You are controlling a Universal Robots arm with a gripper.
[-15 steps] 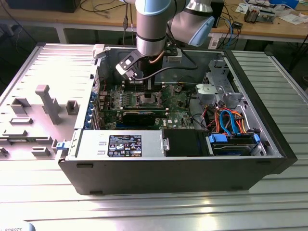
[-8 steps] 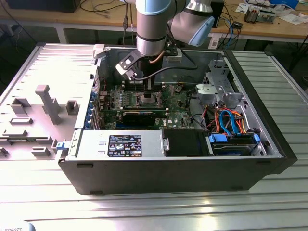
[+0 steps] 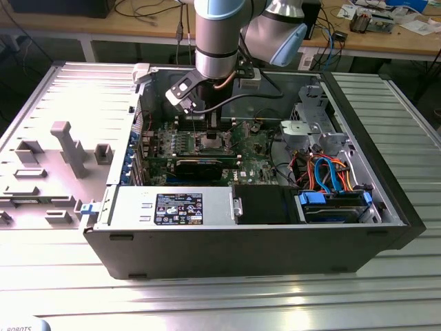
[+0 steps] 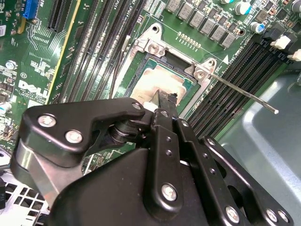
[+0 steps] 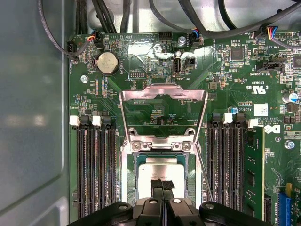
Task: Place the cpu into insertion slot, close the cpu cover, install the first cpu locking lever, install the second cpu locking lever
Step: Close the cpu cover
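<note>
A black, open-sided computer case (image 3: 241, 255) lies flat on the ribbed metal table (image 3: 207, 303). The grey and pale-blue robot arm (image 3: 220, 34) reaches straight down into it, over the green motherboard (image 3: 255, 148).

From the first wrist view, the small square cpu with its silver-grey metal top (image 5: 160, 173) sits flat inside the insertion slot (image 5: 186, 169), the square socket with the dark edge and metal rim. The black claw (image 5: 163, 181) is right over the chip. Its two fingers are pressed together with only a thin line between them, and they grip nothing. Their tips are down at the chip's top face, but I cannot tell whether they actually touch it.

The cpu cover, a thin dull-silver frame plate with a big square window (image 5: 141, 94), stands swung up on its hinge beyond the socket, so the board shows through the window.

In the second wrist view the claw (image 4: 162, 96) hangs over the same chip (image 4: 157, 80). A thin steel locking lever (image 4: 240, 92) juts out from the socket's corner, raised over the long black memory slots (image 4: 235, 66). A second thin lever (image 4: 117, 66) runs along the socket's opposite side.
</note>
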